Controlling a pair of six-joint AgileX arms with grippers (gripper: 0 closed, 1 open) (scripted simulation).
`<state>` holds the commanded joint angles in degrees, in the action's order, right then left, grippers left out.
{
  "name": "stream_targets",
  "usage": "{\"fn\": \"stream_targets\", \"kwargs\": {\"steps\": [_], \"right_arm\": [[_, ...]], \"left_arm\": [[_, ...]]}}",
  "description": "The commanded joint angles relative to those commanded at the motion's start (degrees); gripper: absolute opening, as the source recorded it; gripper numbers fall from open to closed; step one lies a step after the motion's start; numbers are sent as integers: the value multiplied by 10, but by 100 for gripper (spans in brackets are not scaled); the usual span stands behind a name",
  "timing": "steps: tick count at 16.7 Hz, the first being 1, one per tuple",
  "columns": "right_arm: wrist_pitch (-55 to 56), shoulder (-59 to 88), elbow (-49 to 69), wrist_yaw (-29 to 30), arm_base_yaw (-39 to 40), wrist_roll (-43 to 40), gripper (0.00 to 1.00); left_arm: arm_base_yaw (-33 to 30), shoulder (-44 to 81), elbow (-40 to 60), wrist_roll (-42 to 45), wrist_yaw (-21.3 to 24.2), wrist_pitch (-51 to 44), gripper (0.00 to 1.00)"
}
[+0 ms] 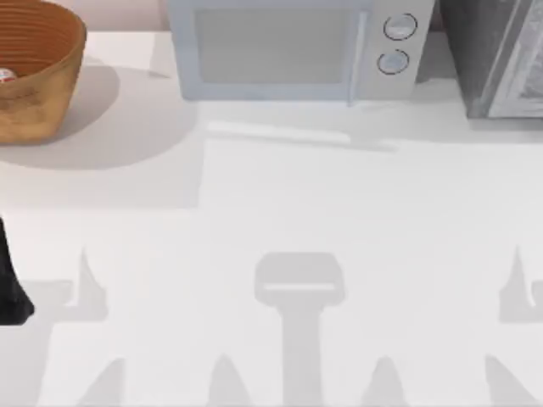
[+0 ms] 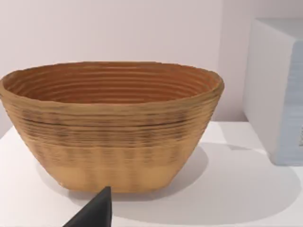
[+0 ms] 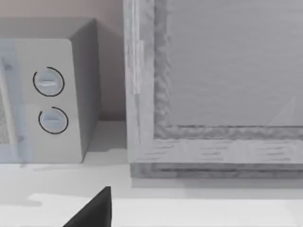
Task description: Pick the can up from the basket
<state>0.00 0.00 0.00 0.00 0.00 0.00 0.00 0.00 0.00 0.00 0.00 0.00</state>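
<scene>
A white bench (image 1: 280,203) seen from above. At its far left corner stands the basket (image 1: 51,93), a round woven bowl, orange-brown inside, partly cut off by the edge of the top view. The can (image 1: 6,75) lies inside it, a sliver of whitish body with red marks, low against the ribbed rings; the tall wall is why it hides from my left wrist camera. My left arm (image 1: 10,284) is a dark shape at the bench's left edge, nearer than the basket. One dark tip of my left end effector (image 2: 97,213) points at the basket's outer wall; whether its fingers are spread I cannot tell. A microwave (image 1: 293,51) sits along the back, a grey appliance (image 1: 501,55) beside it at the right. My right end effector (image 3: 94,210) faces these, apparently parked. I judge the reach has not begun.
</scene>
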Motion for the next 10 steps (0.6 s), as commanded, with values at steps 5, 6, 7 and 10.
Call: {"fn": "stream_targets", "kwargs": {"steps": [5, 6, 7, 10], "right_arm": [[0, 0, 0, 0, 0, 0, 100], [0, 0, 0, 0, 0, 0, 100], [0, 0, 0, 0, 0, 0, 100], [0, 0, 0, 0, 0, 0, 100]], "left_arm": [[2, 30, 20, -1, 2, -17, 100], [4, 52, 36, -1, 3, -29, 100], [6, 77, 56, -1, 5, -42, 100], [14, 174, 143, 2, 11, -92, 100]]}}
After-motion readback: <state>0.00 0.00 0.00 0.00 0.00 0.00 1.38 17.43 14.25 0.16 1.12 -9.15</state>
